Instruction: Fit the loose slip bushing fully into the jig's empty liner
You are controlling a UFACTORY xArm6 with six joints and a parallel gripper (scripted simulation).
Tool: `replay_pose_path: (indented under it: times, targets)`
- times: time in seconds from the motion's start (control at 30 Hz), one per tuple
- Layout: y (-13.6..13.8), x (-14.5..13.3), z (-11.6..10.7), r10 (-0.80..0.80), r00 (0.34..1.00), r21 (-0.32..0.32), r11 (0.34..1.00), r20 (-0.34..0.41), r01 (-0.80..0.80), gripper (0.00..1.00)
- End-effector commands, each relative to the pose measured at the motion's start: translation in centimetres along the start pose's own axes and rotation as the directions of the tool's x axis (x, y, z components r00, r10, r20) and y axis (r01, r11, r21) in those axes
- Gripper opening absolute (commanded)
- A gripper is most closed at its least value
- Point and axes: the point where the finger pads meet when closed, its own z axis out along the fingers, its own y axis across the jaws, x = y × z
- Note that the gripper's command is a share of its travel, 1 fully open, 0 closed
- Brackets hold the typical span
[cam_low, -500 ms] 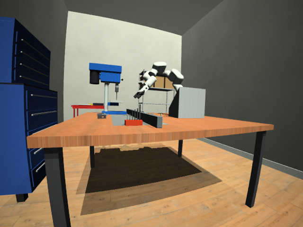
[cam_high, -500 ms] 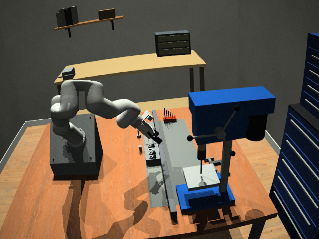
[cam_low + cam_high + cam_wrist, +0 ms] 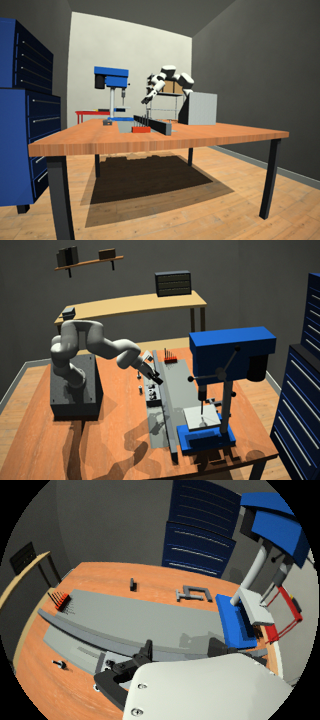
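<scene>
The dark jig block [image 3: 152, 391] lies on the table beside a long dark fence rail [image 3: 163, 395], with three liner rings in a row on its top. A small dark flanged bushing [image 3: 140, 389] stands upright on the table just left of the jig. A taller dark pin [image 3: 138, 374] stands further back. My gripper [image 3: 155, 377] is open and empty. It hangs tilted above the jig's far end, apart from the bushing. It also shows raised above the table in the exterior view [image 3: 146, 100]. In the wrist view the open fingers hold nothing.
A blue drill press [image 3: 224, 374] stands on the right of the table, on a grey mat [image 3: 178, 392]. A red drill-bit holder [image 3: 170, 359] sits at the mat's far end. The arm's dark base block [image 3: 73, 387] is at the left. Blue drawer cabinets [image 3: 299, 395] stand beyond the table's right edge.
</scene>
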Motion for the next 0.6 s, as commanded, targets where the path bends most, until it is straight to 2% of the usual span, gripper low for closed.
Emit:
replay_pose_path:
  times: [0.0,0.17,0.27,0.33,0.43,0.47,0.57]
  targets:
    - [0.0,0.2,0.0,0.001,1.000,-0.001,1.000,-0.003,-0.001,1.00]
    - [-0.3,0.1,0.0,0.008,1.000,-0.001,1.000,0.012,-0.008,1.00]
    - [-1.7,-0.2,0.2,0.031,0.997,-0.001,1.000,0.066,-0.031,1.00]
    - [-3.3,-0.7,0.3,0.054,0.990,-0.002,0.999,0.127,-0.054,1.00]
    - [-4.3,-1.1,0.4,0.065,0.984,-0.003,0.998,0.165,-0.066,1.00]
    - [-5.4,-1.5,0.3,0.077,0.975,-0.004,0.997,0.207,-0.078,1.00]
    - [-5.4,-1.5,0.3,0.077,0.975,-0.004,0.997,0.207,-0.078,1.00]
